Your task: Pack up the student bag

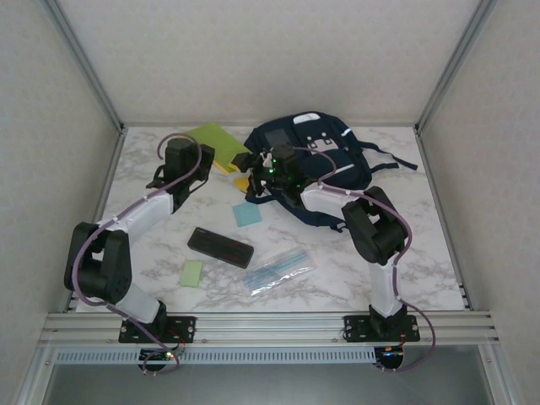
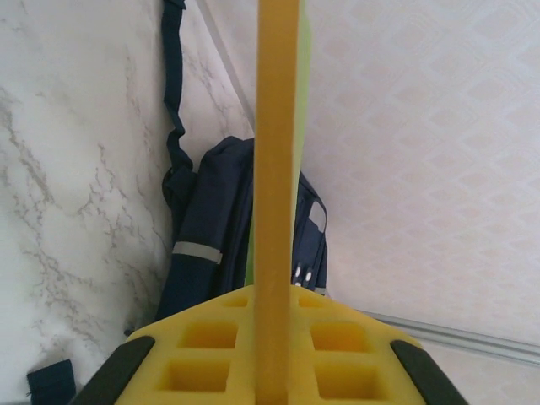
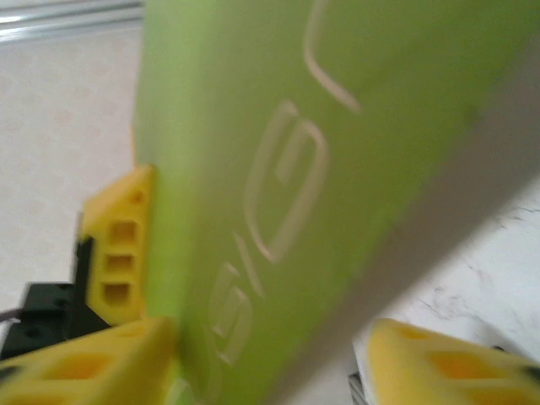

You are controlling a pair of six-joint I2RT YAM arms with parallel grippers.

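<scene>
student bag (image 1: 283, 139): dark navy fabric with thin white reflective stripes, a grey square patch and white tabs on its upper face. lies flat on the marbled tabletop (image 1: 422, 253) toward the far edge, dark straps (image 1: 392, 160) trailing off its right side. in the left wrist view the bag (image 2: 207, 228) lies behind the held book, one strap (image 2: 173, 93) running off across the marble.

book (image 1: 215, 142): lime-green cover, yellow edge. just beside the bag's left side. the yellow edge (image 2: 277, 152) faces the left wrist camera. the green cover (image 3: 278, 169) faces the right wrist camera, its pale lettering too blurred to read.

left claw (image 1: 211, 166): left of the bag, clamped narrow on the book, yellow fingers (image 2: 211, 346) on either side of the yellow edge. one of these fingers (image 3: 118, 245) shows past the book in the right wrist view.

right claw (image 1: 247, 175): at the bag's left edge, at the book. fingers stand apart with the book between them. the cover is against one finger (image 3: 93, 363), and a strip of tabletop shows before the other (image 3: 447, 363). parted, not gripping.

light blue square pad (image 1: 247, 214): just off the bag's near-left corner.

black rectangular case (image 1: 220, 247): nearer the arm bases than the bag, to its left, well apart from it.

clear plastic pouch (image 1: 278, 268): on the bag's near side, well apart, beside the case.

pale green pad (image 1: 192, 272): farthest from the bag, beyond the case to the near left.
</scene>
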